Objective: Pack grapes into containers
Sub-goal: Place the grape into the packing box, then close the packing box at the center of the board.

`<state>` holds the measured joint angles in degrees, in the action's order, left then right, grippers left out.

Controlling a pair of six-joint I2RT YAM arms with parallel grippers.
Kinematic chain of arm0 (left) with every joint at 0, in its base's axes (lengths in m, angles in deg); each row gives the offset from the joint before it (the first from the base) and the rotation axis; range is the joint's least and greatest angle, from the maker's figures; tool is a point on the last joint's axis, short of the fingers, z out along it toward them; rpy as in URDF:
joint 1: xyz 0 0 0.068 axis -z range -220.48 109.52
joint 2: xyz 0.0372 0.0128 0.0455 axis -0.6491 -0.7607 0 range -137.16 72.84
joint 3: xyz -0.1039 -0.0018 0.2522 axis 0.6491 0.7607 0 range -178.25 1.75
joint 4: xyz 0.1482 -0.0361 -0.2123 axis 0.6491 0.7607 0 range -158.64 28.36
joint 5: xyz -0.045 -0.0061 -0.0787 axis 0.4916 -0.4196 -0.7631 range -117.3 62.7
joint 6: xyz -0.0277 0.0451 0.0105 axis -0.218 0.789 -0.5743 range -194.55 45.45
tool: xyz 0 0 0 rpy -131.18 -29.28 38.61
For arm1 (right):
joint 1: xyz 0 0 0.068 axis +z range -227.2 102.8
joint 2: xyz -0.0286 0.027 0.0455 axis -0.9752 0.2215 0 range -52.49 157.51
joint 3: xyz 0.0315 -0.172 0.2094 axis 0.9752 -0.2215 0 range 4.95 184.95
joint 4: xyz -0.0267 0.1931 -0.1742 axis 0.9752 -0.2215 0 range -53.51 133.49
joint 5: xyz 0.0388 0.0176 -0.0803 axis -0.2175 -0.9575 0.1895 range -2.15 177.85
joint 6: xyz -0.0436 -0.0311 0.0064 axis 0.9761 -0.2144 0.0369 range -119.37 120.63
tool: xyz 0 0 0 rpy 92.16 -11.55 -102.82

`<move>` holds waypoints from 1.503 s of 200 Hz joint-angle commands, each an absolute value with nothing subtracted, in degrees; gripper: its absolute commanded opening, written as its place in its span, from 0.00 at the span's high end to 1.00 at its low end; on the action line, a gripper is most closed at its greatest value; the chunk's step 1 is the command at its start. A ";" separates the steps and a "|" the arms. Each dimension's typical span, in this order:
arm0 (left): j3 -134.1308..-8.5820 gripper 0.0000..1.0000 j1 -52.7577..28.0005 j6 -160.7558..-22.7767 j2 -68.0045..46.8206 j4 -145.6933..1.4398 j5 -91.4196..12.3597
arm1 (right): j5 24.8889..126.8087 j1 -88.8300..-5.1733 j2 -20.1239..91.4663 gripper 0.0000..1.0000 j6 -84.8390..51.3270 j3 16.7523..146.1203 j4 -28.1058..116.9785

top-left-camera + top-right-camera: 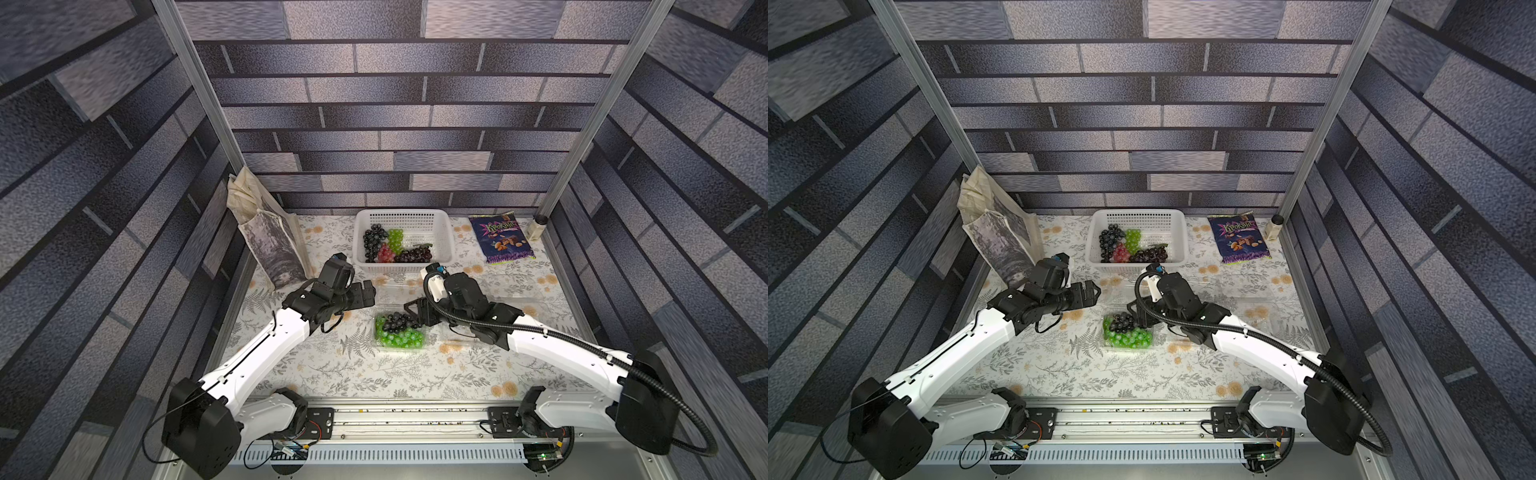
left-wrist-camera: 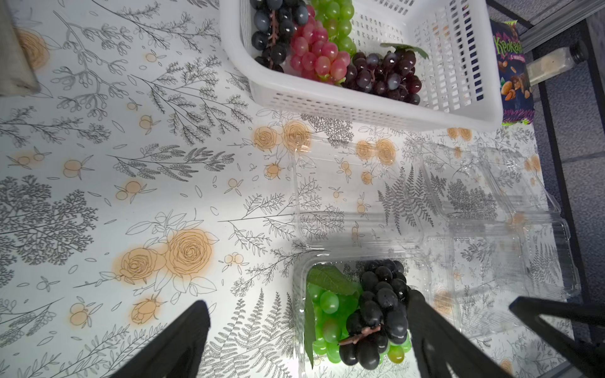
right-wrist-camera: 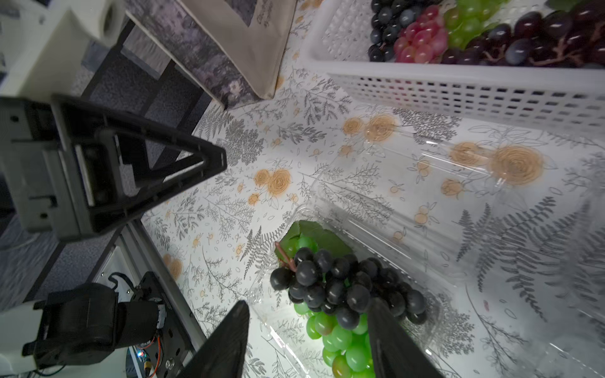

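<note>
Floral tablecloth (image 1: 332, 365) below. My right gripper (image 1: 409, 316) holds its jaws apart close over the black bunch (image 3: 330, 284), which lies on the green bunch (image 3: 340, 340) in the near clamshell container (image 2: 298, 288). I judge the placing finished. My left gripper (image 1: 365, 293) hovers empty, spread wide. Next I should lift clear and fetch from the far white basket (image 1: 402, 212).

I see black grapes (image 1: 398, 321) over green grapes (image 1: 400, 338), a clear container (image 2: 324, 258), white basket (image 1: 446, 232), grey-and-orange floral tablecloth (image 1: 332, 365), purple snack bag (image 1: 500, 239).
</note>
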<state>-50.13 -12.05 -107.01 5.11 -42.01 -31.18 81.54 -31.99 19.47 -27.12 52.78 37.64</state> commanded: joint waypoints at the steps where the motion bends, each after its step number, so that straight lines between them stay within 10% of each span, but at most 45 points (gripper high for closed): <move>1: -48.89 0.05 -11.72 -107.68 3.60 -45.49 -32.91 | 79.24 -36.10 21.20 0.39 -30.76 53.21 34.74; 300: -52.17 0.04 -13.67 -109.35 -17.78 -62.67 -42.43 | 79.54 -43.01 48.90 0.33 -34.25 65.47 33.69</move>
<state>-50.17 -13.19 -108.54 -16.57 -61.60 -41.10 80.06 -42.62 47.08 -33.44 64.17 33.07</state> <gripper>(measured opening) 0.962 0.674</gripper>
